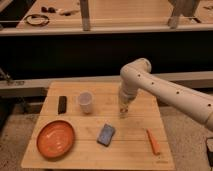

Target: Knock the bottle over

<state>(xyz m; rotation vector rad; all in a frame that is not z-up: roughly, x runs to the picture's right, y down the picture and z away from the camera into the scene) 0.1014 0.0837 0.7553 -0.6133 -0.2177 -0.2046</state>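
My gripper [123, 109] points down over the wooden table [135, 150], right of the middle, at the end of the white arm [165, 92]. A slim pale shape stands right at its tip; it looks like the bottle [122, 115], upright and mostly hidden by the gripper. I cannot tell whether the gripper touches it. The wider white cup [85, 102] stands upright to the left of the gripper, well apart from it.
An orange plate [55, 138] lies at the front left. A black block [62, 104] lies at the left, a blue sponge [106, 134] in front of the gripper, and an orange carrot-like stick [153, 141] at the front right. A dark shelf runs behind the table.
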